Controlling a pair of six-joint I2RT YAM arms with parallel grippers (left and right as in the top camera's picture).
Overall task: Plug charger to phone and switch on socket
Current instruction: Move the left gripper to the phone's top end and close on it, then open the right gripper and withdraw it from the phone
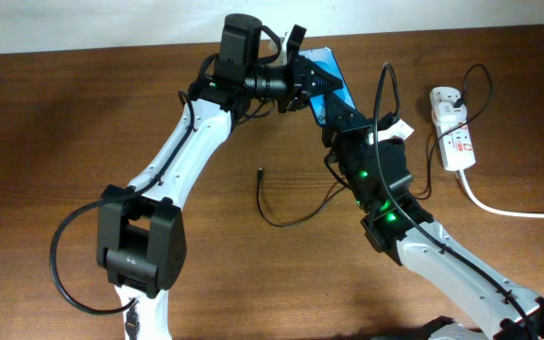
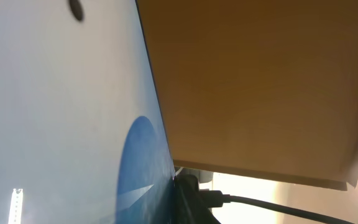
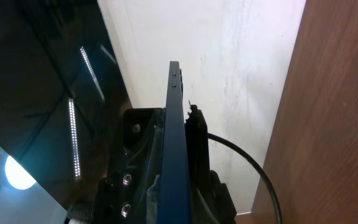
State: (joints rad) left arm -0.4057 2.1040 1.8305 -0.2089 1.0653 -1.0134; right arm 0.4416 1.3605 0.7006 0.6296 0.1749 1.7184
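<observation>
The phone (image 1: 327,77), with its blue screen, is held up off the table between both arms. My left gripper (image 1: 300,71) is shut on its upper end, and the screen (image 2: 61,112) fills the left of the left wrist view. My right gripper (image 1: 341,118) is shut on its lower end; the right wrist view shows the phone (image 3: 174,124) edge-on between my fingers (image 3: 179,199). The charger cable (image 1: 286,223) lies loose on the table, its connector tip (image 1: 259,173) free and apart from the phone. The white socket (image 1: 451,127) lies at the far right with a plug (image 1: 449,96) in it.
The socket's thick white cord (image 1: 508,210) runs off the right edge. The black cable loops up past the right arm toward the socket. The table is brown wood (image 1: 64,113), with a pale wall along the back edge.
</observation>
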